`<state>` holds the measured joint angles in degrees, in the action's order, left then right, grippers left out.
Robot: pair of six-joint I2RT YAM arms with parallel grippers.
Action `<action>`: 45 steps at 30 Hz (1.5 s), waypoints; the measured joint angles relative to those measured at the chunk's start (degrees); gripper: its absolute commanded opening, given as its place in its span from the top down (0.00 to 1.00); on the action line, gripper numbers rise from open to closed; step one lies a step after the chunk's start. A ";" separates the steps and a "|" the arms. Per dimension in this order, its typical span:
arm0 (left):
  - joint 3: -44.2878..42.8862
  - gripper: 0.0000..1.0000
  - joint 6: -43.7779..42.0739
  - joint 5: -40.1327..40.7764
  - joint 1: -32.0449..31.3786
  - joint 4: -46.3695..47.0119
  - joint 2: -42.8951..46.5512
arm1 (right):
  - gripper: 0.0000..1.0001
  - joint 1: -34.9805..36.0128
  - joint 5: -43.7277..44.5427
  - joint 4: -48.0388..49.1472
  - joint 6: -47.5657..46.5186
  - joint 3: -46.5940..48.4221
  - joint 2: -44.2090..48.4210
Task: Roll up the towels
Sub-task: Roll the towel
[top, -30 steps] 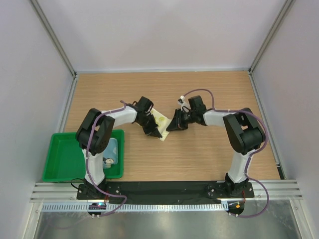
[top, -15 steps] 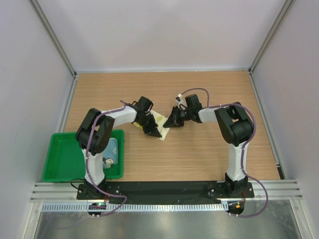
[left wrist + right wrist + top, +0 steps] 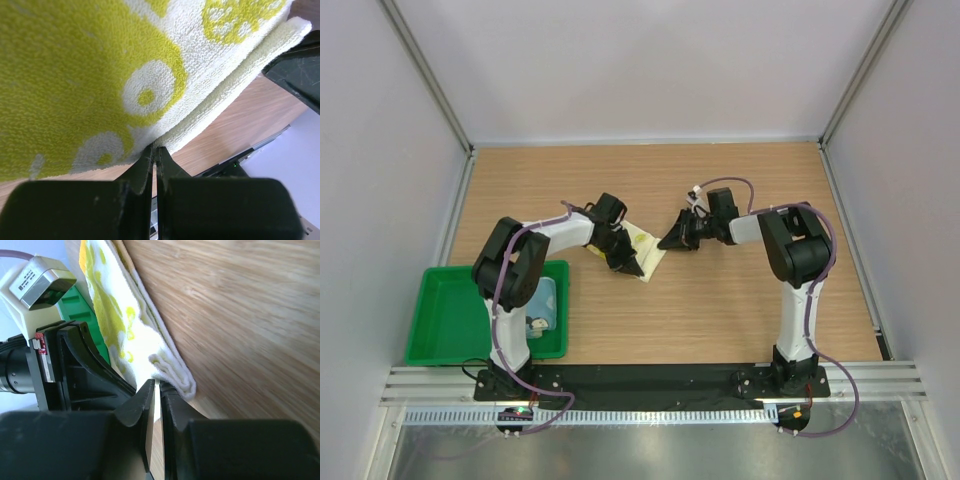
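The yellow-cream towel (image 3: 648,243) lies folded on the wooden table between my two grippers. In the left wrist view its green-yellow print (image 3: 100,75) fills the top, and its folded edge runs down to my left gripper (image 3: 155,147), which is shut on that edge. Seen from above, the left gripper (image 3: 628,265) sits at the towel's near corner. From the right, my right gripper (image 3: 667,243) pinches the other corner; its jaws (image 3: 159,382) are almost together at the layered fold (image 3: 172,377). The light blue towel (image 3: 548,300) lies in the green tray, partly hidden by the left arm.
The green tray (image 3: 450,310) stands at the table's near left, beside the left arm's base. Grey walls close the table on three sides. In the right wrist view the left arm's black fingers (image 3: 80,370) are close behind the towel.
The right gripper closed a little on the towel's right corner and shifted slightly toward the back of the table. The left gripper has stayed put.
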<state>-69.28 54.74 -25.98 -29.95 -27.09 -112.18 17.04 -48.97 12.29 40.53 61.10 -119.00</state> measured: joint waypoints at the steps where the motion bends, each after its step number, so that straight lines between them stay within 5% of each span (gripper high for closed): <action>1: -0.11 0.99 -0.15 0.00 0.02 -0.13 -0.07 | 0.83 -0.33 -0.13 0.09 0.15 -0.11 0.00; 12: -4.66 0.66 -4.59 3.72 -0.02 -6.86 -0.92 | 0.83 -0.76 -0.46 2.54 0.35 -1.75 0.04; 20: -15.19 0.67 -12.94 21.24 -2.21 -20.06 -0.92 | 0.83 -0.20 -0.02 2.32 0.04 -1.86 0.15; 28: -20.35 0.66 -21.31 36.98 -14.53 -22.67 1.51 | 0.83 -0.07 -0.07 0.81 -0.72 -1.01 0.07; 35: -24.30 0.66 -27.10 40.94 -24.15 -22.45 1.01 | 0.83 0.00 -0.44 -0.50 -1.11 0.00 -0.39; 45: -26.49 0.66 -29.29 42.07 -23.47 -22.40 -4.96 | 0.83 0.00 -1.27 -1.40 -1.18 0.96 -1.14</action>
<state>-95.77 25.45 16.10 -53.43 -49.50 -117.14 17.04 -50.24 10.90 39.35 62.06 -120.14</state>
